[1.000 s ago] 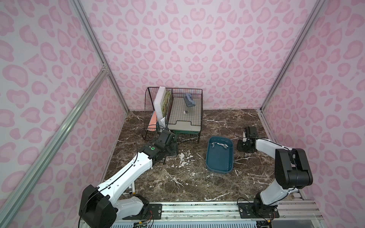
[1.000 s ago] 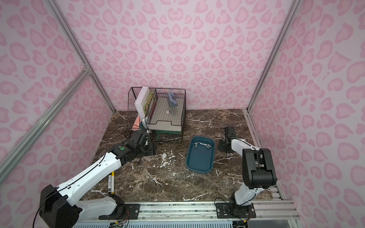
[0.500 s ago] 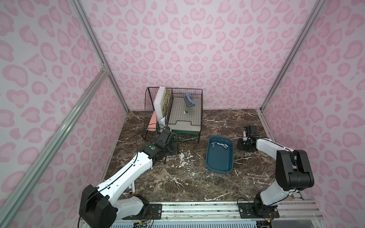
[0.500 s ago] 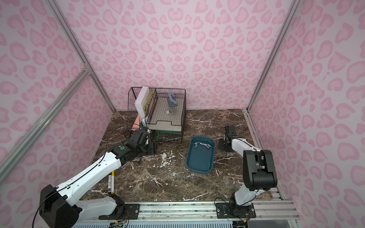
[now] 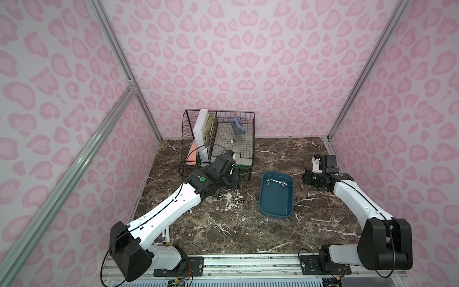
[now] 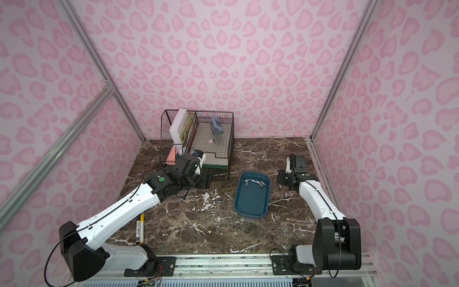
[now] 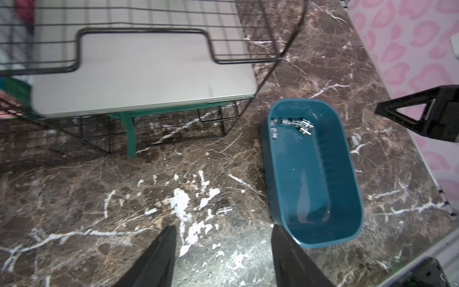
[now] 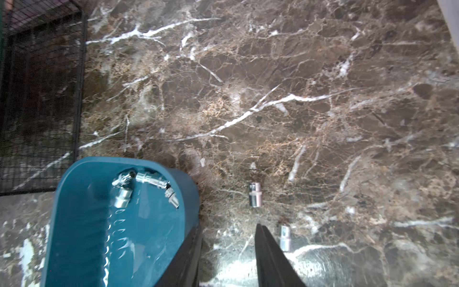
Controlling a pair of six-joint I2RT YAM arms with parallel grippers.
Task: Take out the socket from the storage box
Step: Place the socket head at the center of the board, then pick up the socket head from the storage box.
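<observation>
The right gripper [image 8: 228,228] hangs low over the table [image 8: 298,99]. Its two black fingers [image 8: 270,261] stand a moderate gap apart and nothing is between them. One finger is close against the outer wall of the storage box [image 8: 82,236]; I cannot tell if it touches. Just beside the tip of the other finger a small silver socket [image 8: 285,237] lies on the table. A second socket [image 8: 255,195] lies a little ahead of the gap, also outside the box. Inside the box, a heap of sockets [image 8: 146,182] rests against the end wall, the end away from the robot's base, near this gripper but apart from it.

The left gripper [image 7: 223,231] is on the other side of the box, over the table. Its fingers are wide apart and hold nothing. A third socket [image 7: 224,211] lies on the table just ahead of its gap, between the wire basket [image 7: 238,59] and the box.

The table is dark brown marble with white veins and some white patches. The black wire basket stands at the back of it, with flat things upright in one part and a grey tray in the other. Two marker pens [image 6: 140,228] lie near the base of the left arm. The walls [image 5: 248,62] around are pale pink with darker pink spots, and metal bars [image 5: 116,57] run along the corners.
</observation>
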